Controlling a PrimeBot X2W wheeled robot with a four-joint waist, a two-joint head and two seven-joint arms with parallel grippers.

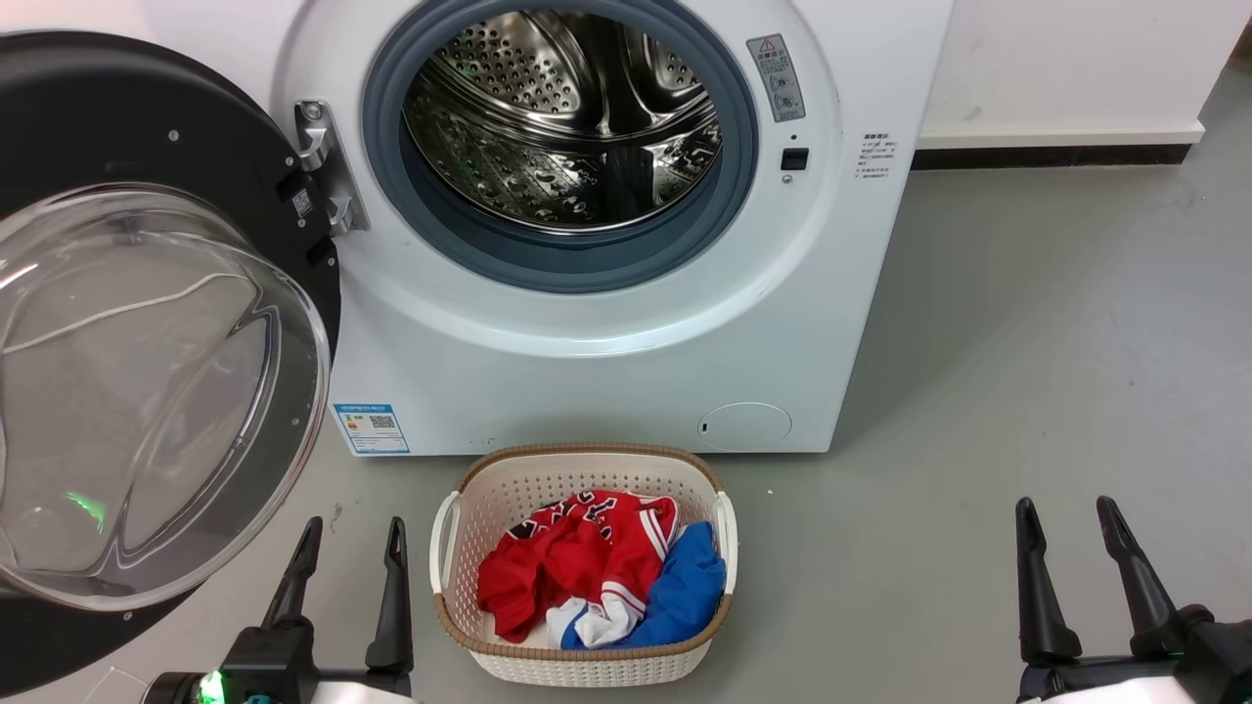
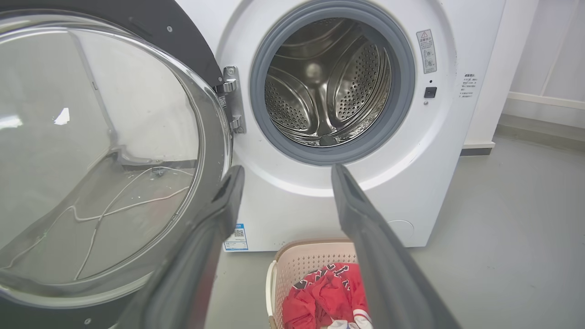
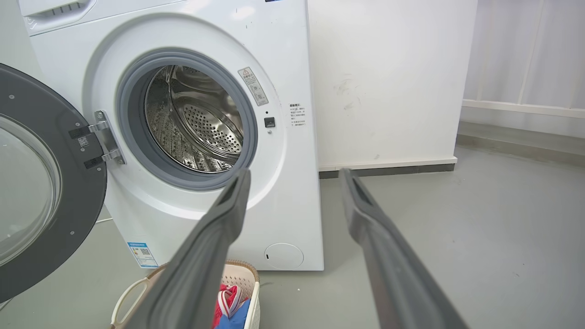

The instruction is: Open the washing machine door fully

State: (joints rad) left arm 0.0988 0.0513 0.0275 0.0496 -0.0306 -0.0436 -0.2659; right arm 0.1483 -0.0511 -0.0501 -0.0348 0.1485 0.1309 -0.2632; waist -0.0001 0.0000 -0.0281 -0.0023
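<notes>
Floor [image 1: 1027, 342]: washing machine door [image 1: 147, 372] wide open, near left fingers [image 1: 394, 596].

Head cam: high, tilted down at washing machine [image 1: 626, 362] front, basket [image 1: 587, 455] just below it. L wrist cam: lower, nearer, faces drum [image 2: 327, 82], washing machine door [image 2: 91, 151] close at view's left. R wrist cam: off to the right, angled left. All 3 share drum + basket.

Surfaces I see
Shiny steel drum [image 1: 562, 127], matt grey rubber ring [image 1: 587, 266], door [image 1: 147, 391] of clear glass in black plastic, latticed plastic basket [image 1: 587, 667], cloth [image 1: 577, 557].
</notes>
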